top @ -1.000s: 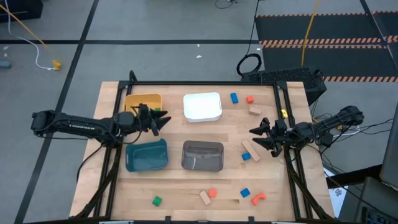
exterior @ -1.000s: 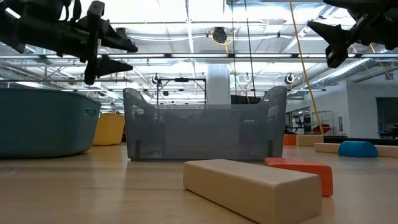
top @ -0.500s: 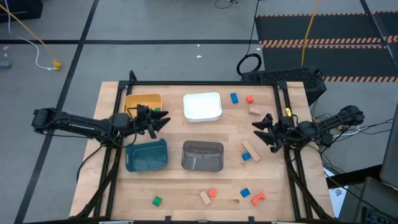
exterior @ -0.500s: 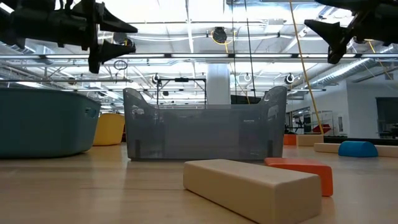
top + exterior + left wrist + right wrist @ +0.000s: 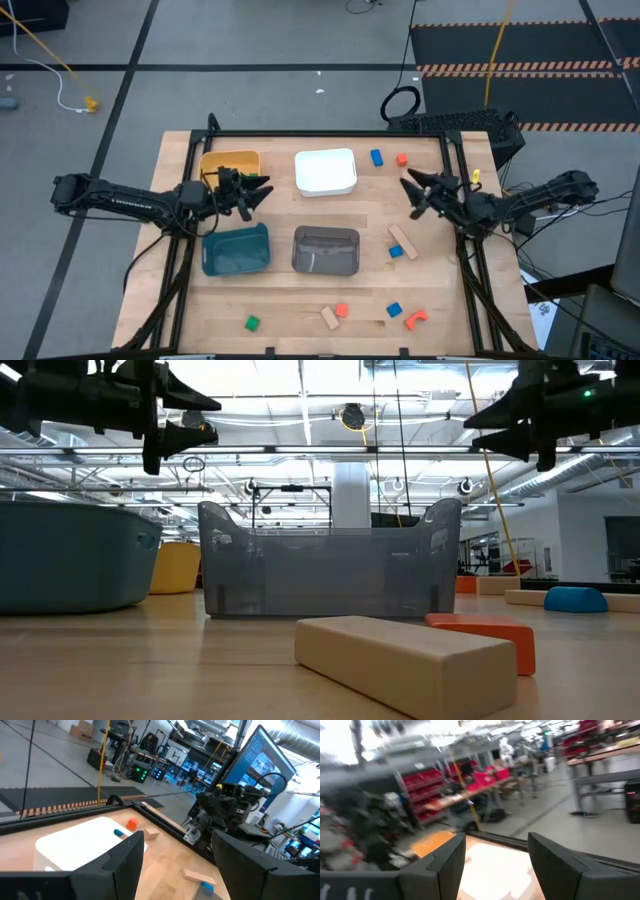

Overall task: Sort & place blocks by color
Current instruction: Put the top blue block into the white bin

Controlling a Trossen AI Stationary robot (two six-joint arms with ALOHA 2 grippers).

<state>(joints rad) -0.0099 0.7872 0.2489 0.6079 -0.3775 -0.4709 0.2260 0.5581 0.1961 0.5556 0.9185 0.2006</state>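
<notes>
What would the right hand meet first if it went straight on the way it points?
Likely the white bin. The right hand is open, empty and raised, pointing across the table toward that bin; its height leaves this uncertain.

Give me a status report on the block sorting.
Left claw open, empty, above yellow bin. Right claw open, empty, near tan wooden block. Nothing in the way.

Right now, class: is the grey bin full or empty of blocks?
Empty. The high view shows only bare floor inside the grey bin; the low view shows nothing through its clear wall.
</notes>
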